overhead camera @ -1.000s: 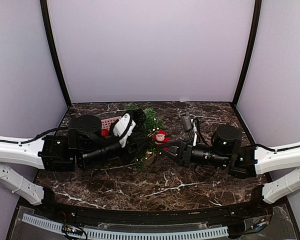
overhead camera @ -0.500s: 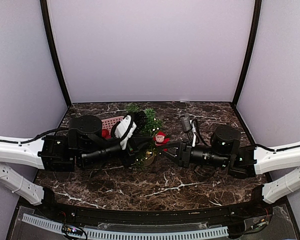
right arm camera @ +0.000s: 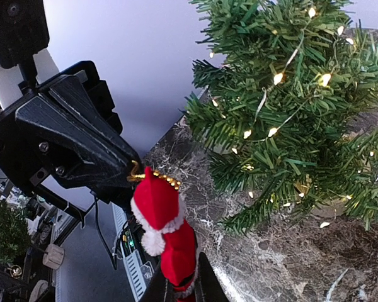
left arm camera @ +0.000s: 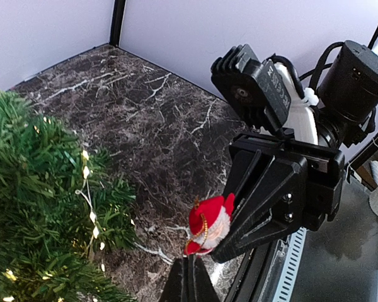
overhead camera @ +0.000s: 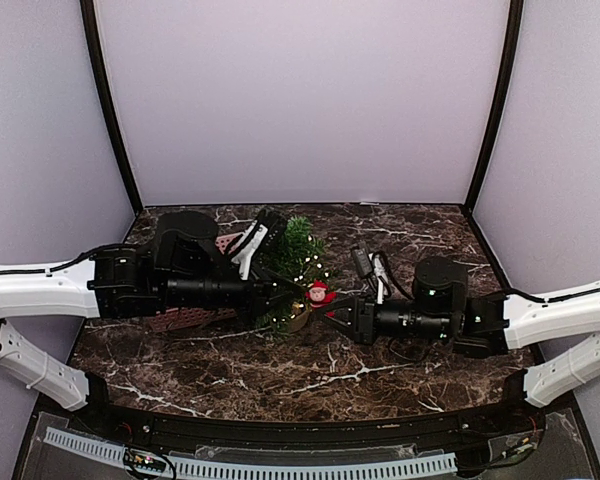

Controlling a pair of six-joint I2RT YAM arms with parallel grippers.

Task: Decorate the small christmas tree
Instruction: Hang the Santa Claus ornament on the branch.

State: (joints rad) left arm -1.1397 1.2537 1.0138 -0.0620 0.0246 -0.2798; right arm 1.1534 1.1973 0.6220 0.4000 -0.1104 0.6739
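The small christmas tree (overhead camera: 296, 256), green and strung with lit white lights, stands mid-table; it fills the left of the left wrist view (left arm camera: 38, 201) and the upper right of the right wrist view (right arm camera: 296, 107). A red-and-white Santa ornament (overhead camera: 318, 293) hangs just right of it. My right gripper (right arm camera: 181, 267) is shut on Santa's body (right arm camera: 176, 251). My left gripper (left arm camera: 188, 257) is shut, tips meeting at the ornament's gold bead cord (right arm camera: 152, 175) by the hat (left arm camera: 208, 220). The two grippers face each other tip to tip beside the tree's lower branches.
A pink basket (overhead camera: 192, 319) lies under my left arm, left of the tree. Purple walls close the table on three sides. A black rail (overhead camera: 280, 430) runs along the near edge.
My left arm has turned and come down a little and its jaws have closed at the gold cord. My right gripper with the Santa has shifted slightly down.
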